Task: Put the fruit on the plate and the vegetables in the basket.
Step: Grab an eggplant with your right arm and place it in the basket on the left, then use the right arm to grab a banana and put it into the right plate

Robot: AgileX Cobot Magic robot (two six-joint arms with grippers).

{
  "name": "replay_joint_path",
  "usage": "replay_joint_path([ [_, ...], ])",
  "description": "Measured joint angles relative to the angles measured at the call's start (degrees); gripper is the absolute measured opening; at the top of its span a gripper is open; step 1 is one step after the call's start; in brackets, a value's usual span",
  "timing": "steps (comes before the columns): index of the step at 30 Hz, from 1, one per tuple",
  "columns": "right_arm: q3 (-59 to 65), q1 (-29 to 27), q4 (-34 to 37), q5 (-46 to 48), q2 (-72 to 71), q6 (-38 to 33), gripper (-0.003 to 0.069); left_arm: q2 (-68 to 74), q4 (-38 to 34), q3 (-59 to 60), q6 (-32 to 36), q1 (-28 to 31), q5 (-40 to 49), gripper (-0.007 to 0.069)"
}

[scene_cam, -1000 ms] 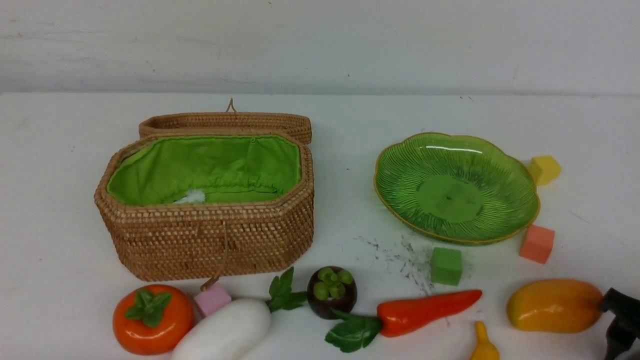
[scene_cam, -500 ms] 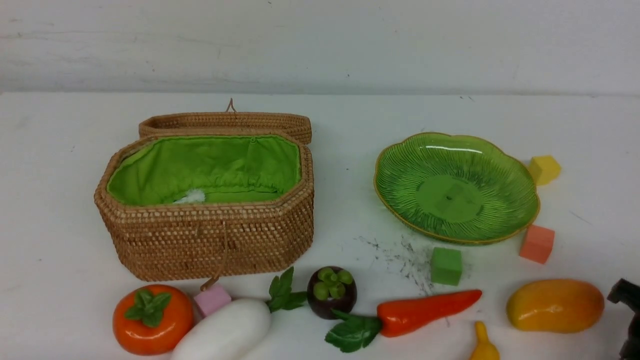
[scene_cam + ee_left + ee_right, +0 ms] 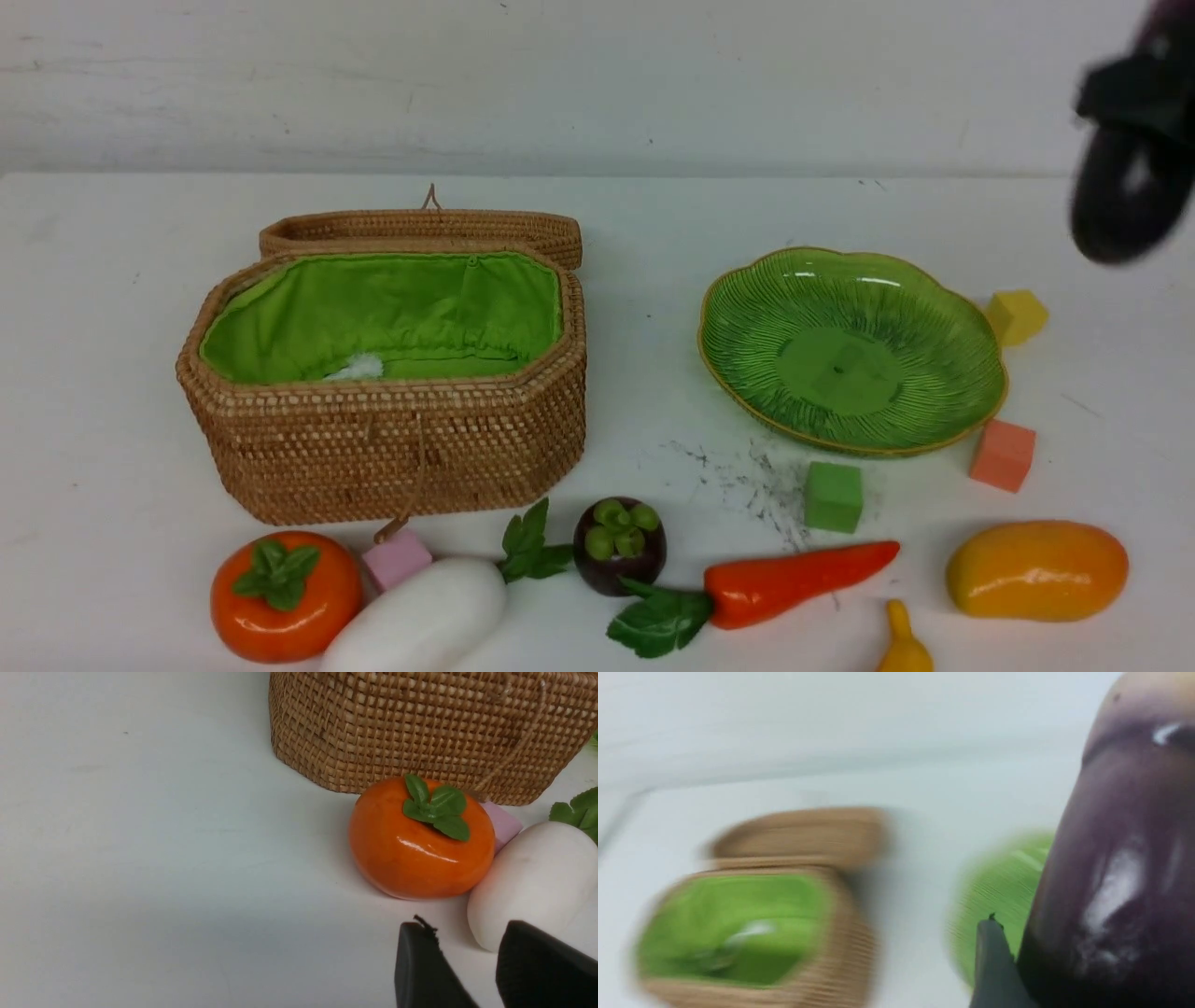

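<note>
Right wrist view: right gripper [image 3: 1132, 98] clamps a glossy dark-purple toy eggplant [image 3: 1120, 882] aloft; ribbed green plate [image 3: 747, 327] lies below, to its left. Left gripper [image 3: 461, 945], jaws apart and empty, hovers near round orange persimmon [image 3: 411, 854].

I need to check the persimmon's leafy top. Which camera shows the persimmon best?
The left wrist view: the persimmon sits close and sharp, whole, its green calyx plain. The front view shows it whole too but smaller, by the radish near the basket. The right wrist view is blurred and does not show it.
</note>
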Motion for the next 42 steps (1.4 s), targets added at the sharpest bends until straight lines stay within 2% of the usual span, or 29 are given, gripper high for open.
replay_joint_path([
  [4,-15.4,8.06,4.84,3.49,11.93,-9.17,0.0382,0.0,0.0,0.0,0.0,0.0,0.0,0.0239],
  [9,-31.2,15.9,5.22,6.73,30.05,-12.81,0.0382,0.0,0.0,0.0,0.0,0.0,0.0,0.0239],
  [10,-31.83,16.21,5.22,6.88,30.05,-13.02,0.0382,0.0,0.0,0.0,0.0,0.0,0.0,0.0239],
  [13,-43.15,20.94,5.22,10.04,43.73,-19.02,0.0382,0.0,0.0,0.0,0.0,0.0,0.0,0.0239],
  [17,-54.97,24.31,5.58,11.69,56.23,-26.07,0.0382,0.0,0.0,0.0,0.0,0.0,0.0,0.0239],
  [23,-59.39,26.3,6.03,11.08,64.38,-33.93,0.0382,0.0,0.0,0.0,0.0,0.0,0.0,0.0239],
  [27,-59.39,26.4,5.22,11.09,65.82,-34.64,0.0382,0.0,0.0,0.0,0.0,0.0,0.0,0.0239],
  [30,-59.58,26.4,2.2,11.09,65.82,-32.63,0.0388,0.0,0.0,0.0,0.0,0.0,0.0,0.0239],
  [32,-59.69,26.4,0.58,11.2,65.68,-30.36,0.043,0.0,0.0,0.0,0.0,0.0,0.0,0.0239],
  [36,-59.68,25.83,-0.92,12.66,65.04,-26.5,0.0585,0.0,0.0,0.0,0.0,0.0,0.0,0.0239],
  [38,-59.68,25.41,-1.36,13.12,64.47,-25.61,0.0636,0.0,0.0,0.0,0.0,0.0,0.0,0.0239],
  [42,-59.48,23.51,-1.45,16.39,60.83,-24.14,0.0679,0.0,0.0,0.0,0.0,0.0,0.0,0.0239],
])
